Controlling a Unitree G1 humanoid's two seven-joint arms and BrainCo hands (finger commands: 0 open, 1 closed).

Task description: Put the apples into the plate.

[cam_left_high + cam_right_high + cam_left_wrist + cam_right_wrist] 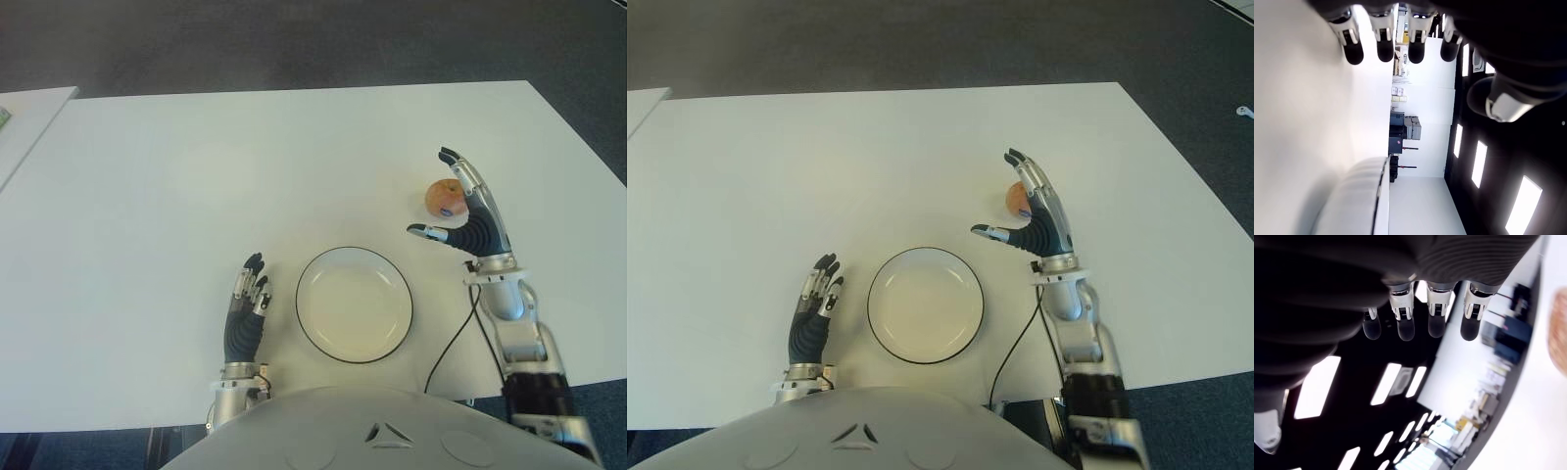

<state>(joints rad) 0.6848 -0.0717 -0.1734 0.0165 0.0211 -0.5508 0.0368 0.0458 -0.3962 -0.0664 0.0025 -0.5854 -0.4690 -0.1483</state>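
One reddish-yellow apple (445, 196) with a small sticker lies on the white table (196, 186), to the right of and beyond the plate. The white plate (354, 304) with a dark rim stands near the table's front edge and holds nothing. My right hand (458, 206) is raised just right of the apple, fingers straight and thumb spread out toward the plate, not touching the fruit. The apple's edge (1558, 325) shows in the right wrist view, apart from the fingers (1436, 308). My left hand (247, 308) shows left of the plate, fingers extended.
A black cable (451, 343) runs from the right wrist across the table toward the front edge, right of the plate. Another white table's corner (29, 113) shows at the far left. Dark floor lies beyond the table.
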